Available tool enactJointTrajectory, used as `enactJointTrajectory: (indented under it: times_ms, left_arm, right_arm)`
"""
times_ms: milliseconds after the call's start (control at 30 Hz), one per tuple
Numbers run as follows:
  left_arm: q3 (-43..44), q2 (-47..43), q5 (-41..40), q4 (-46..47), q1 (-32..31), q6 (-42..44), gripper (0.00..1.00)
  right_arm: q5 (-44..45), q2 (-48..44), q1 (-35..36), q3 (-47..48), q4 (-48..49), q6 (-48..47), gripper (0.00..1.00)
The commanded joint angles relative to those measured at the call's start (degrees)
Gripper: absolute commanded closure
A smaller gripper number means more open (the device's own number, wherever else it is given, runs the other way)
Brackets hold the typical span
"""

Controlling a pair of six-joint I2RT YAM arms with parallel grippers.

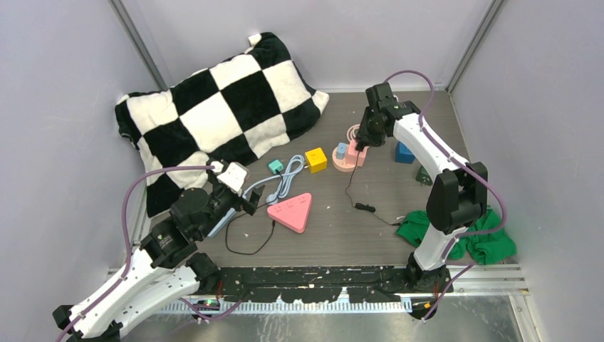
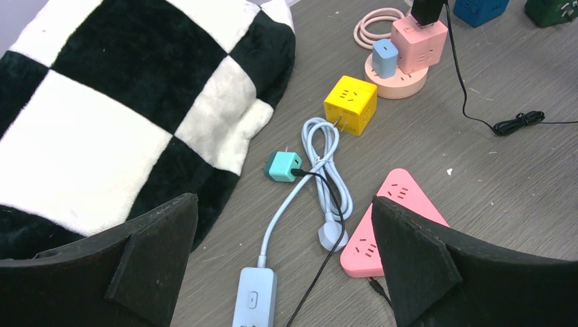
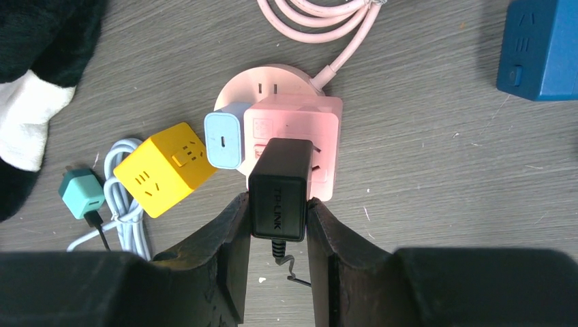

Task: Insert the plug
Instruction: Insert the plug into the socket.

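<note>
Right pincer (image 3: 276,204) is closed on the black plug (image 3: 277,187), one finger pressed to each side of its body, with the plug's thin black cable trailing back between the fingers. The right arm rises from its base at the near right of the worktop (image 1: 370,235), reaches to the far side and bends its wrist down over the pink cube socket (image 3: 286,122). The plug's front end lies against the cube's face that is turned toward the pincer. Its prongs are hidden, so I cannot tell whether they are seated. The cube stands on a round pink base (image 3: 262,82), and a light blue adapter (image 3: 223,139) is just beside it on that base. A yellow cube (image 3: 163,169) and a teal adapter (image 3: 82,193) lie nearby, toward the left arm's side.

Left pincer (image 2: 283,211) is spread wide and grips nothing. The left arm stretches from the near left corner, with its wrist beside the checkered pillow (image 1: 214,107). Its fingers hang above a light blue power strip (image 2: 253,300) and the edge of a pink triangular power strip (image 2: 402,204), well apart from the plug.
</note>
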Motion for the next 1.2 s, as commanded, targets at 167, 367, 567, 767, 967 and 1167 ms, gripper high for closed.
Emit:
enactJointTrajectory:
  times_ms: [167,367,567,767,967,1167]
  left_arm:
    - [-0.1,-0.6,0.6,1.6,0.0,0.3,0.01]
    - [-0.2,-0.7,0.7,1.7,0.0,0.4,0.01]
    - [-0.2,-0.5,0.7,1.6,0.0,0.4,0.01]
    - [-0.2,-0.5,0.7,1.7,0.0,0.5,0.01]
    - [-0.3,-0.2,0.9,1.7,0.0,0.5,0.01]
    - [-0.5,-0.1,0.6,1.6,0.0,0.8,0.01]
  right_arm:
    - [1.0,1.9,-0.3,3.2,-3.8,2.1,0.99]
    - [1.3,4.6,-0.3,0.4,-3.5,2.2,0.99]
    - [2.0,8.5,-0.3,0.1,-5.4,1.5,0.99]
    - [4.5,10.1,-0.1,-1.0,-6.9,0.5,0.99]
    - [3.7,10.0,0.3,-4.3,-4.1,0.4,0.99]
    - [3.3,11.3,0.2,-4.4,-3.6,0.2,0.99]
